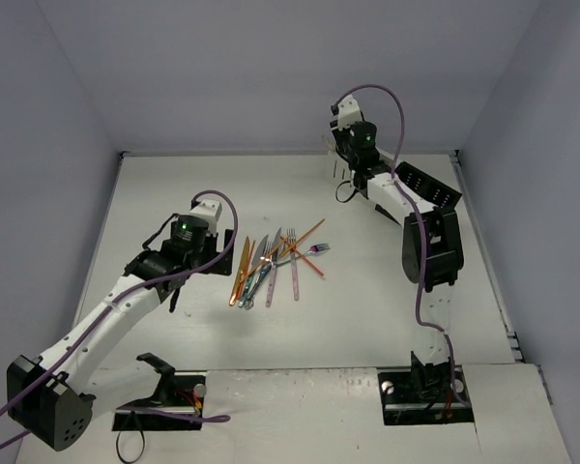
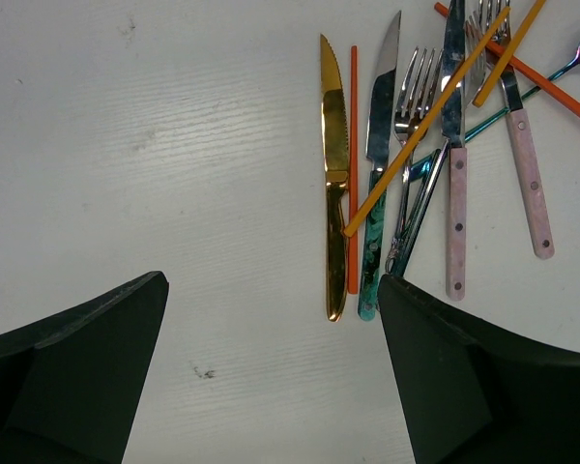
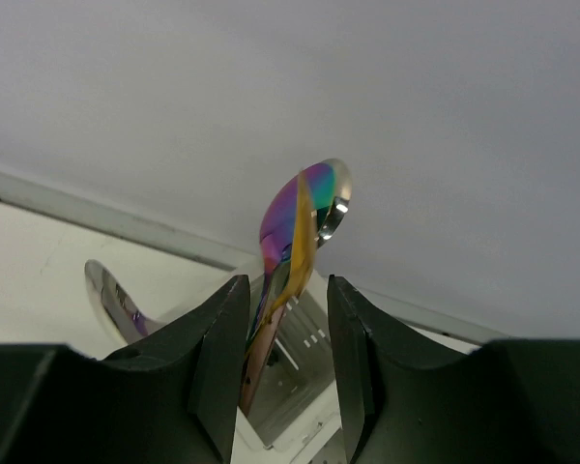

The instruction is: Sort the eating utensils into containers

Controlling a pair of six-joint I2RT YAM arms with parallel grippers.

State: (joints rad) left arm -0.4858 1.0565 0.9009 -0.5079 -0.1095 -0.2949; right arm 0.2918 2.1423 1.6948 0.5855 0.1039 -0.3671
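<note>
The eating utensils (image 1: 275, 261) lie in a loose pile mid-table. The left wrist view shows a gold knife (image 2: 334, 193), a blue-green-handled knife (image 2: 375, 213), a silver fork (image 2: 411, 126) and pink-handled pieces (image 2: 455, 213). My left gripper (image 1: 195, 275) (image 2: 271, 367) is open and empty, just left of the handle ends. My right gripper (image 1: 353, 159) (image 3: 282, 348) is open over the white caddy (image 3: 290, 387) (image 1: 334, 169). An iridescent spoon (image 3: 295, 208) and a gold utensil (image 3: 304, 242) stand in it between my jaws, leaning on the left finger. The black caddy (image 1: 430, 188) adjoins it.
Another shiny spoon bowl (image 3: 111, 300) leans left of the right gripper's fingers. The back wall rises right behind the caddies. Thin gold (image 2: 435, 111) and orange (image 2: 551, 87) sticks cross over the pile. The right arm's elbow (image 1: 430, 251) hangs over the table's right side.
</note>
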